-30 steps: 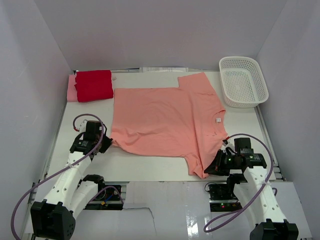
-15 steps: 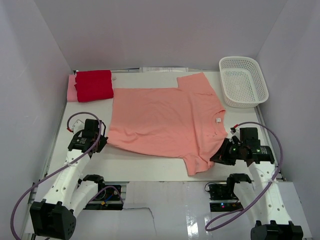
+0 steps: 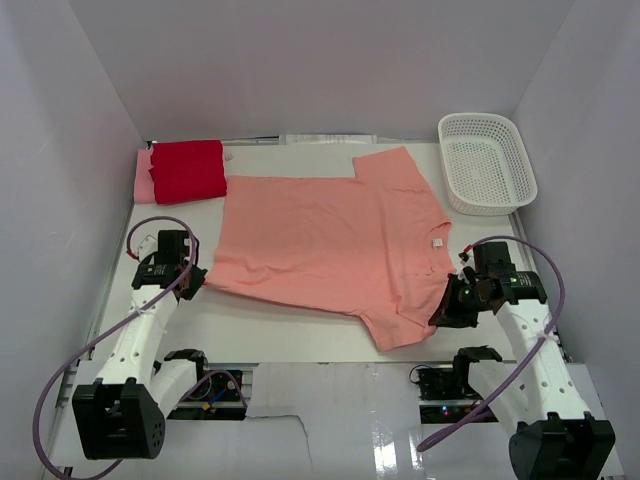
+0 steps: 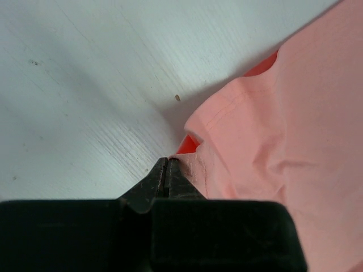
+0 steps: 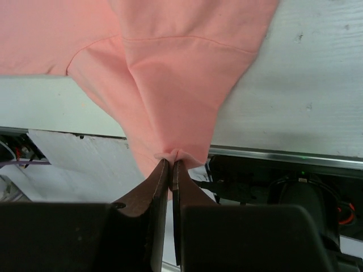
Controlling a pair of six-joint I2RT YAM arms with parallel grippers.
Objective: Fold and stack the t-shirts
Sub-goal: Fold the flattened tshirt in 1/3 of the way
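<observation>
- I see the left gripper (image 3: 197,283) pinched tight on a corner of the peach t-shirt (image 3: 330,240), well left of the basket (image 3: 487,165).
- The peach t-shirt lies spread out, left of the basket.
- My right gripper (image 3: 447,305) clamps its bunched edge — on the basket's near side.

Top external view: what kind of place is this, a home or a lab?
Probably a lab test booth, not a home: plain white walls box in a white table, with staged props on it: a salmon t-shirt, a folded red shirt and a white basket.
</observation>
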